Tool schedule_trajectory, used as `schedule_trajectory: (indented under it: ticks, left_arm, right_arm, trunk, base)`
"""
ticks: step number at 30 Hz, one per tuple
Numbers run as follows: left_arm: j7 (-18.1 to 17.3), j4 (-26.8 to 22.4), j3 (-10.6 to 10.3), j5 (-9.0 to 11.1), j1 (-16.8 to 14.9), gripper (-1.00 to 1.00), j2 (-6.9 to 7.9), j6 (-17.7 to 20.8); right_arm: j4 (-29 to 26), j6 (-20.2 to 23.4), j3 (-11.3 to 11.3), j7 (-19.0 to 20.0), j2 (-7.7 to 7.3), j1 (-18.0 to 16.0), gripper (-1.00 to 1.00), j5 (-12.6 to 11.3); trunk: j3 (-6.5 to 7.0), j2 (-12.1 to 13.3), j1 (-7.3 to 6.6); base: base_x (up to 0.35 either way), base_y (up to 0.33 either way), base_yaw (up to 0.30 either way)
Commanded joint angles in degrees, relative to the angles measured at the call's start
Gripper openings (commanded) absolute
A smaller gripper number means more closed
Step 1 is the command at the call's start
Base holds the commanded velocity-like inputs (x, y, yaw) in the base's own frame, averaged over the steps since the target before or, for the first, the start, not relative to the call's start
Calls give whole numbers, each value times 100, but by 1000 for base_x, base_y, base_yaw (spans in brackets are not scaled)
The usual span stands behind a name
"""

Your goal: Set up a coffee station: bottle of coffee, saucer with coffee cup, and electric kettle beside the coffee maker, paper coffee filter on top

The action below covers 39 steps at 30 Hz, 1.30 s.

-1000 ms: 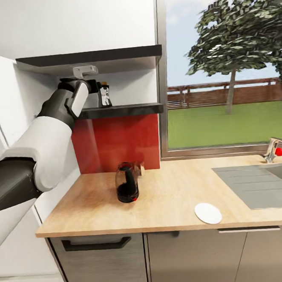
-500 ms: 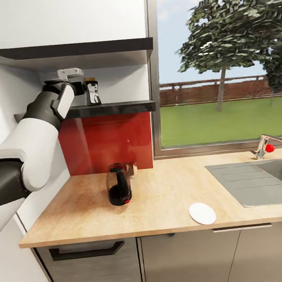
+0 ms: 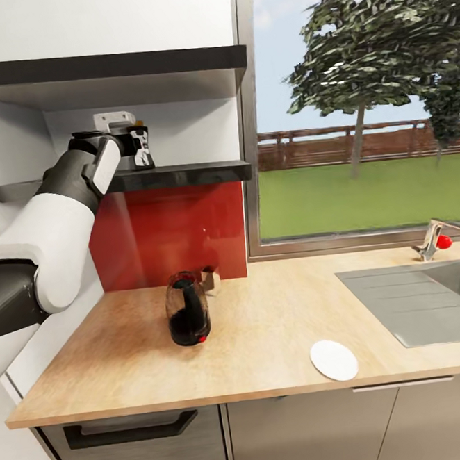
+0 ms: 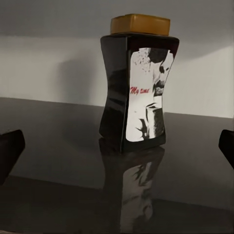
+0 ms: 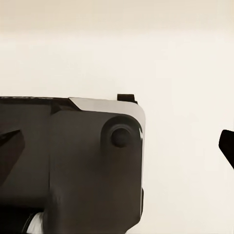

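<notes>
left arm is raised to the kitchen shelf (image 3: 183,175), left gripper (image 4: 117,146) level with the bottle of coffee (image 4: 138,87). in the left wrist view the two fingertips sit wide apart at either edge, jaws spread, nothing between them yet; the bottle stands on the shelf board straight ahead at 12 o'clock, a clear gap short of the tips. bottle is upright, long axis vertical, yellow lid up, label turned toward the camera. so the relation that counts: bottle dead ahead, about centred between the fingers, slightly toward the 1 o'clock side; a straight push forward along the shelf should bracket its waist, then close. left arm is plainly the nearer one.

head view: bottle (image 3: 139,147) partly hidden behind the wrist at about 10 o'clock of the frame. right gripper (image 5: 117,141): dark tips at both edges, looks spread, holding nothing, facing a pale wall with a dark arm link in front.

on the countertop (image 3: 266,324) the electric kettle (image 3: 188,317) stands at about 7 o'clock from centre, saucer (image 3: 333,360) near the front edge at 5 o'clock, well apart from the kettle.

risk: nudging the narrow bottle over if the approach drifts sideways.
</notes>
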Motion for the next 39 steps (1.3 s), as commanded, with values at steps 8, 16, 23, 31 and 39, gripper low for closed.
schedule_trajectory:
  ticks: [8, 16, 23, 31, 39]
  left_arm:
    - [49, -20, -188, -191, -1, 100, 1, 34]
    - [56, -19, -201, -273, -1, 100, -3, 41]
    - [49, -12, -200, -274, -1, 100, -3, 53]
    - [57, -12, -191, -274, -1, 100, -3, 54]
    - [58, -12, -192, -274, -1, 100, -1, 49]
  right_arm:
    - [1, -26, 61, 12, 5, -1, 100, -3]
    - [0, -29, 66, 4, 4, 0, 100, 158]
    - [1, -22, 66, 0, -1, 3, 100, 160]
    - [1, -22, 66, 0, -1, 32, 100, 160]
    - [1, -22, 66, 0, -1, 43, 100, 160]
  trunk:
    - [-3, -3, 4]
    - [-3, -3, 4]
    - [-3, -3, 4]
    - [-3, -3, 4]
    - [-3, -3, 4]
  base:
    - [30, 0, 0]
    - [92, 0, 0]
    - [141, 0, 0]
    - [195, 0, 0]
    - [24, 0, 0]
